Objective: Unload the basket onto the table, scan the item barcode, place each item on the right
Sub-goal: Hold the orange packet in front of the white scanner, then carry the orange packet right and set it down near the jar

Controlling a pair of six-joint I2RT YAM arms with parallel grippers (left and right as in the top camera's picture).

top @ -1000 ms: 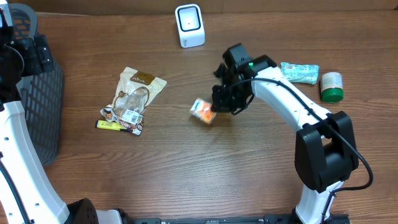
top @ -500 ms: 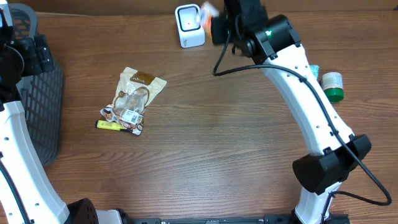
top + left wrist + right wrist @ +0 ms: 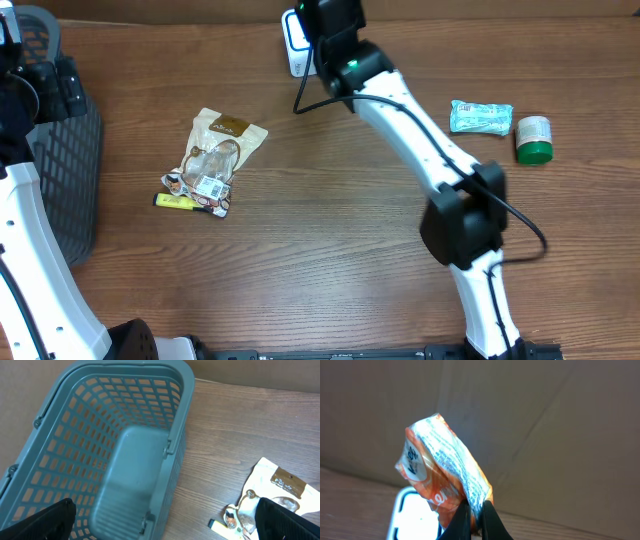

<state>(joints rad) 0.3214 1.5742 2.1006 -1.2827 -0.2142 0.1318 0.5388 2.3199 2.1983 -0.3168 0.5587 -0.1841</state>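
Jaws on the left arm [image 3: 22,215] stand fully apart and hold nothing. In the left wrist view the two dark fingertips [image 3: 47,520] sit at the bottom corners, with the grey basket [image 3: 75,460] above and between them. This basket stands at the left edge of the tabletop [image 3: 330,250]. To its right lie a beige pouch [image 3: 222,148] and, touching the pouch's lower end, a yellow marker [image 3: 174,201].

From there bare wood reaches to the right arm [image 3: 415,130], which stretches to the far edge. The white scanner [image 3: 290,45] stands there, just before a cardboard wall [image 3: 570,420].

Right jaws are pressed together on the lower edge of the orange packet [image 3: 440,470]. The packet rises above them, tilted to the left, in front of the scanner's face. I cannot tell whether the two touch. From overhead the wrist hides the packet.

Further right, close to the arm, lie a teal packet [image 3: 480,117] and a green-capped jar [image 3: 533,139], just beside each other.
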